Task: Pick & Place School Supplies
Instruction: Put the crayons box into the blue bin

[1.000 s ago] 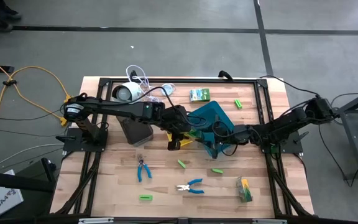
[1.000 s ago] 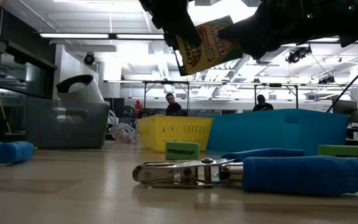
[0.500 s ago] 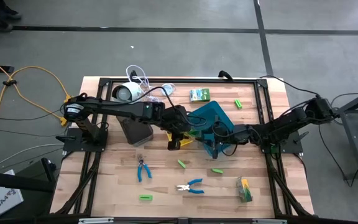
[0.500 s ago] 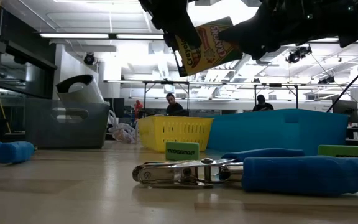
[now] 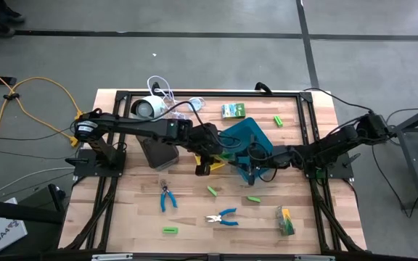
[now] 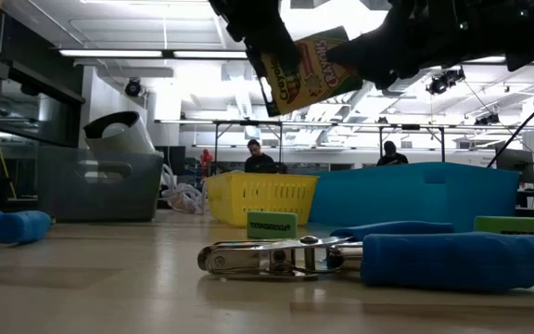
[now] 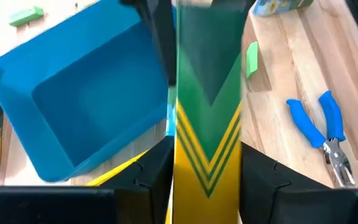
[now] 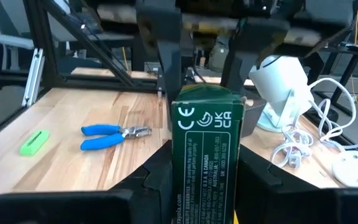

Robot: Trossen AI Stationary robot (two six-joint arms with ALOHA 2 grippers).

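A green and yellow printed box [image 6: 302, 79] hangs in the air between both grippers, over the blue tray [image 5: 244, 136]. My left gripper [image 5: 210, 148] reaches in from the table's left and is shut on it. My right gripper [image 5: 255, 158] reaches in from the right and is shut on its other end. The left wrist view shows the box's chevron face [image 7: 207, 106]; the right wrist view shows its green end [image 8: 207, 146]. Two blue-handled pliers [image 5: 167, 197] [image 5: 223, 217], green blocks [image 5: 212, 191] [image 5: 169, 230], a green box [image 5: 232, 110] and a pack [image 5: 286, 221] lie on the table. My left gripper pinches the box between its two fingers [image 7: 157, 171], one on each long side edge [image 7: 180, 155]. It comes from the table's left and from above. The box is lifted clear and tilted. My right gripper pinches the box's green end [image 8: 185, 180] between its two fingers [image 8: 253, 180], coming level from the table's right. The left gripper's fingers [image 8: 166, 50] hold the far end. The box touches nothing below.
A grey tray [image 5: 158, 152] sits left of the grippers, and a yellow tray [image 6: 258, 197] lies mostly under the left arm. The white round device [image 5: 145, 107] and its cord are at the far edge. A black frame [image 5: 194, 94] runs around the table. People stand in the room behind.
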